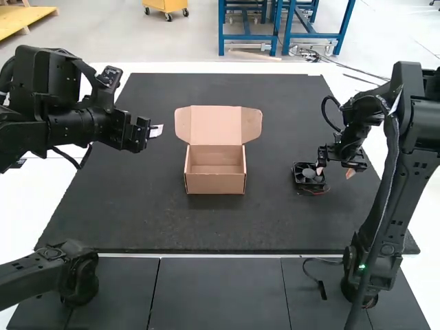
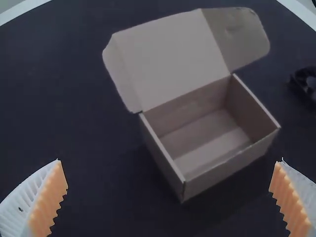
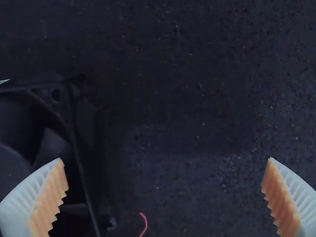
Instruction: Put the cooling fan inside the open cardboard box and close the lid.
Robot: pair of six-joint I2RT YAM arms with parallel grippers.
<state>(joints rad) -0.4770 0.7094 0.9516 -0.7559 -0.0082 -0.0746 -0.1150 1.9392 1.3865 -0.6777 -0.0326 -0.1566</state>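
Fan (image 1: 311, 177) on mat (image 1: 137, 206), right of open box (image 1: 214, 168).
Right wrist view catches a red wire (image 3: 143, 223) at the fan's frame beside one finger (image 3: 47, 197); high view sets right gripper (image 1: 335, 168) over the fan's right edge, left gripper (image 1: 155, 129) left of the box, both spread wide, empty.

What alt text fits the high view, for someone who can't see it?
An open, empty cardboard box sits on the black mat, its lid folded back. The cooling fan lies to its right, with the right end effector open over the fan's right edge. The left end effector, also open, hangs left of the box.
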